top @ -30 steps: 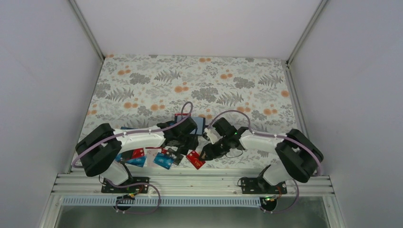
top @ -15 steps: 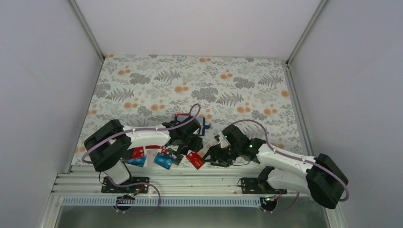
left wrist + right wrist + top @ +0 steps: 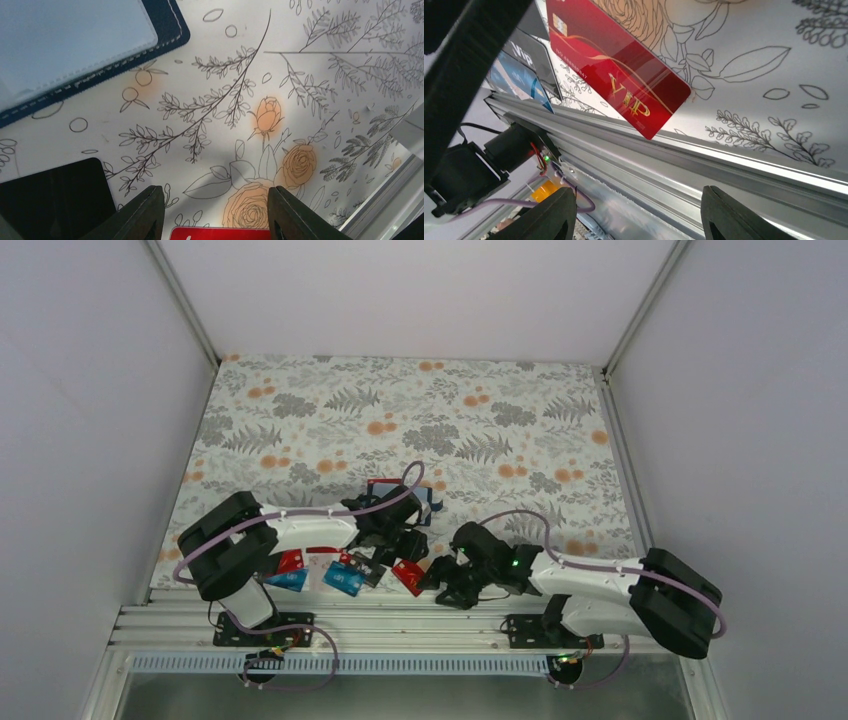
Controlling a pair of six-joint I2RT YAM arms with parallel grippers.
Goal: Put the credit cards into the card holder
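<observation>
The card holder (image 3: 172, 31) lies open on the floral cloth, navy rim round a light blue inside; from above, the card holder (image 3: 424, 502) is partly hidden by the left wrist. My left gripper (image 3: 216, 197) hangs open over bare cloth between the holder and a red card (image 3: 220, 234), with a black card (image 3: 50, 200) at its left. A red VIP card (image 3: 619, 65) lies flat by the table's near edge. My right gripper (image 3: 638, 192) is open and holds nothing, its tips over the aluminium rail just below that red card (image 3: 408, 576).
More cards lie along the near edge: a black VIP card (image 3: 531, 52), a blue card (image 3: 519, 80), and from above a blue card (image 3: 343, 580), another blue card (image 3: 288, 580) and a red card (image 3: 290, 562). An aluminium rail (image 3: 704, 165) borders the cloth.
The right arm has swung back and down toward the near edge, and its jaws have widened. The red VIP card has stayed on the cloth. The left gripper has barely shifted.
</observation>
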